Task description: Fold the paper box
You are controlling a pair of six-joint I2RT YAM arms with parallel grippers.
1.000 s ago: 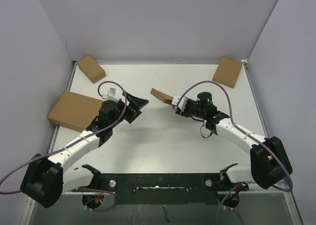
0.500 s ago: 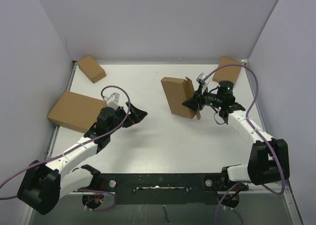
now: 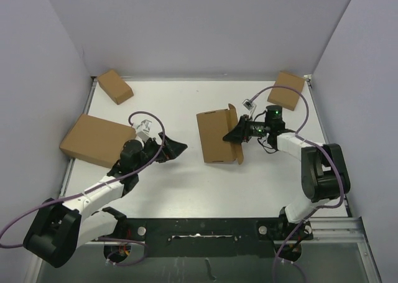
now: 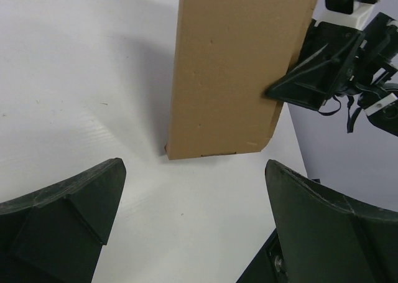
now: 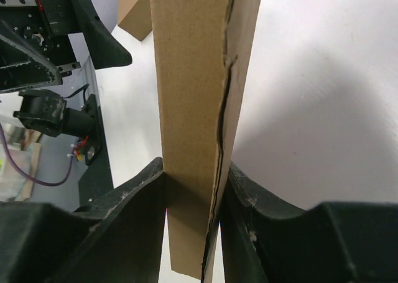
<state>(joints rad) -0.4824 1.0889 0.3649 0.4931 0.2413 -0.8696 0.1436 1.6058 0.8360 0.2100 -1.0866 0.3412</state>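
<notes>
The paper box [image 3: 216,136] is brown cardboard and is held up over the table's middle, its right side panel raised. My right gripper [image 3: 235,134] is shut on that right edge; in the right wrist view the cardboard [image 5: 198,109] stands pinched between both fingers. My left gripper [image 3: 176,148] is open and empty, a little left of the box and apart from it. In the left wrist view the box [image 4: 239,71] is ahead of my spread fingers, with the right gripper [image 4: 320,71] at its right edge.
A large brown cardboard box [image 3: 95,139] lies at the left edge. A small brown box [image 3: 115,86] sits at the back left. Another small brown box [image 3: 286,90] sits at the back right. Walls close in the table on three sides.
My right gripper carried the box from a tilted hold in the air and still holds it up near the middle, turning it flatter. My left gripper drifted slightly toward the front.
</notes>
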